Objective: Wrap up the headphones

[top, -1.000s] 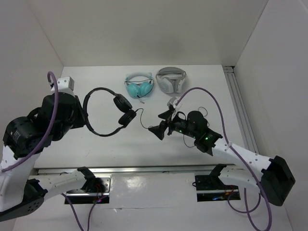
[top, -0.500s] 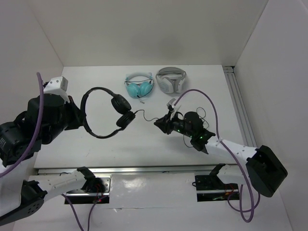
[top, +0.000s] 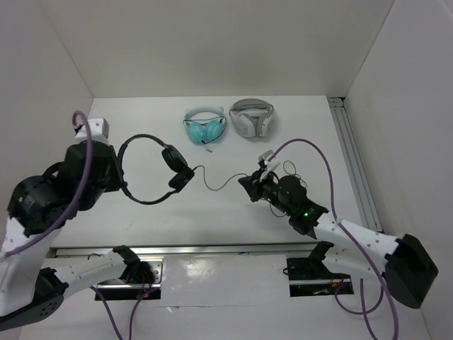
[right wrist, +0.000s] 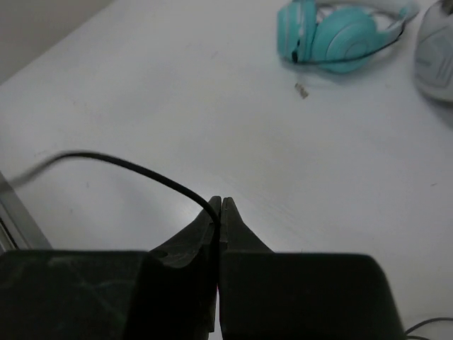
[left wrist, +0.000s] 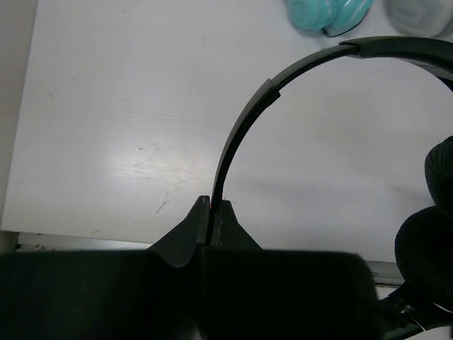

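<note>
Headphones are held over the bench, with the headband clamped in the left end effector. The right end effector has just closed on the cable, so winding can likely begin.

No legible text, label or number anywhere

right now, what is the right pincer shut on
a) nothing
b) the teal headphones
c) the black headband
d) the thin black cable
D: in the right wrist view the right pincer has its tips pressed together on the cable. The headband is gripped by the left pincer.
</note>
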`<state>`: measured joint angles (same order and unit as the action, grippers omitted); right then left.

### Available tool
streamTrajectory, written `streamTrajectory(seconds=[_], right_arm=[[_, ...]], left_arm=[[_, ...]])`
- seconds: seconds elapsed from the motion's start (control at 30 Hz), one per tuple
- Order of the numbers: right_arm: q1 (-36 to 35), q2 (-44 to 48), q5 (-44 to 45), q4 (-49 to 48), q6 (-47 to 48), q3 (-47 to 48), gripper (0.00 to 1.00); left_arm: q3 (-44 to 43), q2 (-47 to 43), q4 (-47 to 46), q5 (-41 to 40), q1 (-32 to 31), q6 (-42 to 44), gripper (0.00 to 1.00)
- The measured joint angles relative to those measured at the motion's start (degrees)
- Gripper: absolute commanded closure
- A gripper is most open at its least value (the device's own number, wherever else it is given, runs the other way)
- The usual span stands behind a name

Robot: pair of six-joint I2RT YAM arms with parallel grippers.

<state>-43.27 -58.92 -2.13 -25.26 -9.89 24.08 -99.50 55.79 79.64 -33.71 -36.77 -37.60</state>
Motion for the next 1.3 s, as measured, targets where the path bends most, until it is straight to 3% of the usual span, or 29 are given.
streamTrajectory(seconds=[0.13,0.27,0.53,0.9,1.3], right_arm=[[-4.72,11.08,12.52,8.79,0.35,4.31,1.0],[-9.68,15.13,21.03,16.96,2.23,12.57,1.0],[-18.34,13.14,25.86,30.12,6.08,24.98,1.0],[-20.85,6.14,27.08,36.89,7.5,25.31,1.0],[-22.86,1.2,32.39,36.76,7.19,24.22,1.0]], left_arm=[[9.79,1.42,-1.99,-2.51,-0.02,1.14,1.0],[17.03,5.42,-6.86,-1.31,-0.07,3.61,1.0],[27.96,8.94,-22.53,15.17,-4.83,14.12,1.0],[29.55,15.39,-31.5,24.83,-23.3,23.21,1.0],[30.51,8.68,-33.09,29.22,-26.05,27.19,1.0]])
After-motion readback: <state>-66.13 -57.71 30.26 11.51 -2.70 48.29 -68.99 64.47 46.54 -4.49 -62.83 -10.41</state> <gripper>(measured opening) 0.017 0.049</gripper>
